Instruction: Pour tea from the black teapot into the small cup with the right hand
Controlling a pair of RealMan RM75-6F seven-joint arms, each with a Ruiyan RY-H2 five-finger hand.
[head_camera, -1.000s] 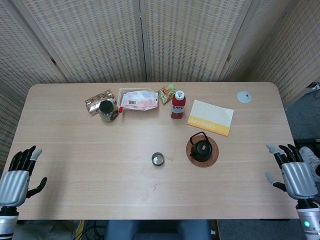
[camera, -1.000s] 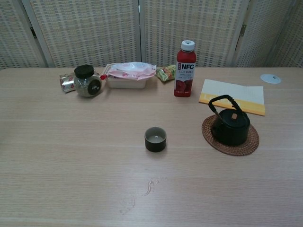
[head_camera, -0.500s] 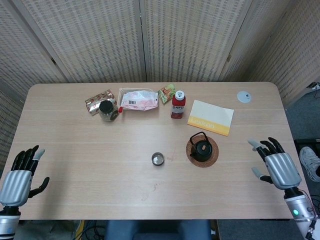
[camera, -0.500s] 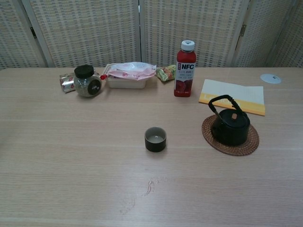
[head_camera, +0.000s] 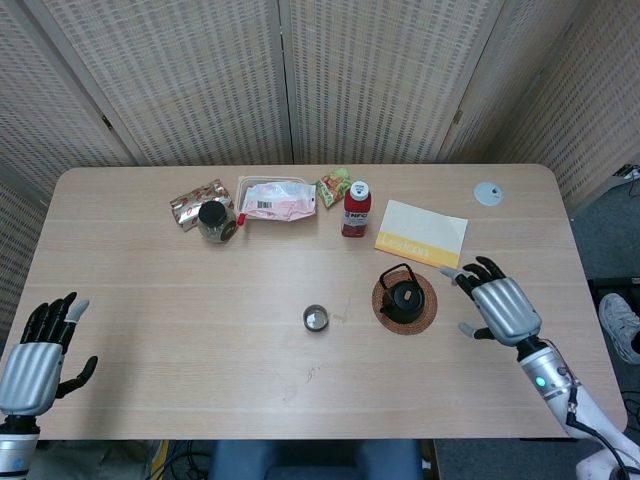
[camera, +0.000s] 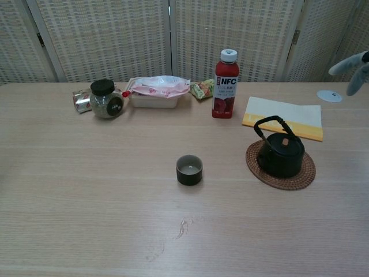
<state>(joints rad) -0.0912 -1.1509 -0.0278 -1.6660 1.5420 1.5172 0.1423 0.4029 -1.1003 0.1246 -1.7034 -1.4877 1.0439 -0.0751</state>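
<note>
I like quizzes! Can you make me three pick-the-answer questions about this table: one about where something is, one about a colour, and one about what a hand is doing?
1. Where does the black teapot sit?
A. on a round woven mat
B. on the yellow booklet
C. inside the tray

2. What colour is the juice bottle?
A. blue
B. red
C. green

3. What is the right hand doing?
A. holding the teapot
B. pouring
C. open, holding nothing

Answers: 1 A, the woven mat shows all round it. 2 B, red with a white cap. 3 C, its fingers are spread beside the mat.

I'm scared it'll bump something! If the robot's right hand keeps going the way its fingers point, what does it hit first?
Probably the yellow-edged white booklet: the right hand points up-left, just past the black teapot. Its height is unclear, so it may pass above.
</note>
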